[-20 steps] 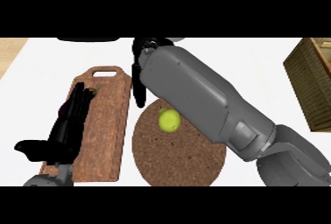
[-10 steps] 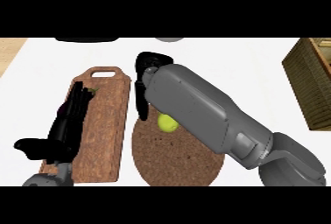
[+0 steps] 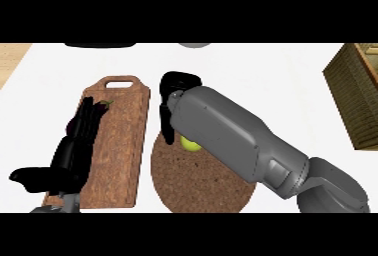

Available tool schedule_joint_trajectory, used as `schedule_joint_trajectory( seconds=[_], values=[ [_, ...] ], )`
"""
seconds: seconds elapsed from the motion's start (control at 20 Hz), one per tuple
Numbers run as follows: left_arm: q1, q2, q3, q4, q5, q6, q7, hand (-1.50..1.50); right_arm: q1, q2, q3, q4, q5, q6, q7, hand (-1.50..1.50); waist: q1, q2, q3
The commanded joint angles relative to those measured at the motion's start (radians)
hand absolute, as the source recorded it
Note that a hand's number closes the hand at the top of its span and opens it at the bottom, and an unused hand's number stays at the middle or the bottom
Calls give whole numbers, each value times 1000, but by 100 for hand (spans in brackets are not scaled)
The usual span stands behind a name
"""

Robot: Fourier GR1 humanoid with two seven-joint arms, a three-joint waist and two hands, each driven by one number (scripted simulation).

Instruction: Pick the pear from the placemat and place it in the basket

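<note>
Over the upper edge of the round cork placemat (image 3: 199, 185), the right hand (image 3: 179, 87) is hanging palm-down, its grey forearm slanting in from the lower right. The forearm is hiding most of the hand, so whether it is gripping anything cannot be told. The pear (image 3: 190, 145) is lying on the placemat, peeking out just beneath that forearm, well apart from the basket (image 3: 353, 95). The left hand (image 3: 70, 160) is lying outstretched along the wooden cutting board (image 3: 122, 150).
</note>
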State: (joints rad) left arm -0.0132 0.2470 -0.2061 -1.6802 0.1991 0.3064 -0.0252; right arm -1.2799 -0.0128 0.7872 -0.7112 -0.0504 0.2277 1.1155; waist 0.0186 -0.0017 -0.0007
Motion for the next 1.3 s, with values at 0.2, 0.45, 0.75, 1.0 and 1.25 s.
schedule_joint_trajectory(
  seconds=[0.2, 0.45, 0.75, 1.0, 1.25],
  values=[
    [11, 17, 40, -10, 10, -37, -5, 0, -9, 12, -12, 25, -1, 17, 126, -150, -3, 1, 0],
    [-57, -14, 51, 68, 8, -38, 3, 0, 47, 12, 48, 36, -10, -6, 99, -150, -5, 4, 0],
    [-26, -20, 59, 67, -6, -54, -32, 0, 85, 12, 49, -22, -12, -27, 135, -150, -11, 1, 0],
    [-26, -45, 41, 36, -24, -34, 11, 0, 108, 12, 50, -7, 9, -18, 111, -150, -10, 1, 0],
    [-12, -53, 42, 29, -47, -32, 2, 0, 145, 12, 72, -9, 13, -35, 95, -150, -6, 1, 0]
  ],
)
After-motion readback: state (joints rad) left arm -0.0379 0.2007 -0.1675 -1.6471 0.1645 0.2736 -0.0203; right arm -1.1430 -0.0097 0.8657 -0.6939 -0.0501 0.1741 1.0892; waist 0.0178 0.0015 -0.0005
